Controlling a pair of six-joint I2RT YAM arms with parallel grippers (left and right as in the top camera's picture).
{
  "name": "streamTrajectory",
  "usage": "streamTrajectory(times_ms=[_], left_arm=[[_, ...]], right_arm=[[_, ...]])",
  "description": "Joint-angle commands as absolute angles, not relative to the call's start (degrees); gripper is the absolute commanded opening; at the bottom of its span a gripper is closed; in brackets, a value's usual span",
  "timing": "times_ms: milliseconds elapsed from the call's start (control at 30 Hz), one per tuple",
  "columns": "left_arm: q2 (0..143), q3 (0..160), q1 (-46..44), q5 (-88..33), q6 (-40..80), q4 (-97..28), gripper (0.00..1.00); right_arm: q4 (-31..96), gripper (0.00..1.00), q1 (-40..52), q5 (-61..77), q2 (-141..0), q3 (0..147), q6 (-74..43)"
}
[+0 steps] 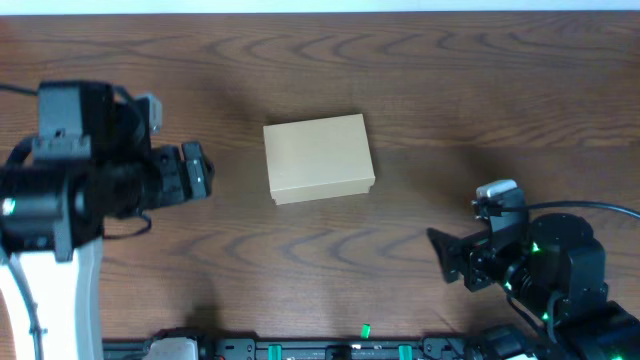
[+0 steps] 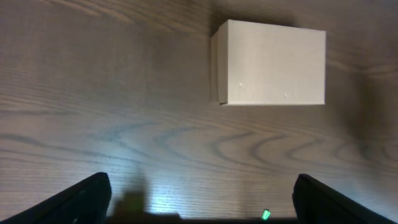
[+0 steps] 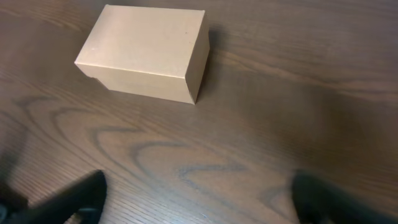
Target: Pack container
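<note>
Sits closed at table point(image 1: 420, 60) centre, the box point(image 1: 319, 158), lid down, nothing else lying on the wood around it. Runs long axis 9-to-3 in the overhead view, tilted a shade counter-clockwise, short sides facing the two arms.

Lies at 3 o'clock from the left gripper point(image 1: 196, 172), well apart, with bare table between. Lies at about 10 o'clock from the right gripper point(image 1: 448, 256), also well apart, and further up the table. Looks somewhat nearer to the left gripper, which points straight along the long axis at the left short side; comes in on a diagonal toward the lower right corner, the right one.

In the left wrist view, sits at 1 o'clock above the left gripper point(image 2: 199, 199), both fingertips spread wide at the frame's lower corners, nothing between them: released, empty. In the right wrist view, sits at 11 o'clock from the right gripper point(image 3: 196, 199), dark fingertips likewise splayed to either side, grasping nothing.

Touches neither gripper. Probably sees the left gripper draw back, the coming move; seam visible along the left and front faces, hinge side not clear from these views. Shows no items to pack anywhere in view, so likely either begins with opening the lid or counts as already packed; cannot tell which.
</note>
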State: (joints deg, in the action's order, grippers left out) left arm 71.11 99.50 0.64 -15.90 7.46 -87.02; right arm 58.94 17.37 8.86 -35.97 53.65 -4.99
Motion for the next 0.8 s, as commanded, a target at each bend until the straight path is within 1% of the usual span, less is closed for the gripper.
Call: streamTrajectory(times_ms=[0,233,400,533,767], left_arm=[[68.05,100.66,0.84,-15.44,6.55,-87.99,0.95],[59.13,100.64,0.84,-13.43,1.80,-87.79,0.95],[50.54,99.15,0.84,-11.07,1.65,-87.77,0.95],[40.69,92.75,0.84,-9.58,1.98,-87.85,0.95],[24.64,79.48,0.84,-9.87,10.04,-85.19,0.95]], right_arm=[[59.02,0.99,16.80,6.70,-35.83,53.12,-8.58],[58.98,0.99,16.80,4.69,-35.86,53.12,-9.37],[59.35,0.99,16.80,4.69,-35.86,53.12,-9.37],[59.64,0.99,16.80,4.69,-35.86,53.12,-9.37],[59.64,0.99,16.80,4.69,-35.86,53.12,-9.37]])
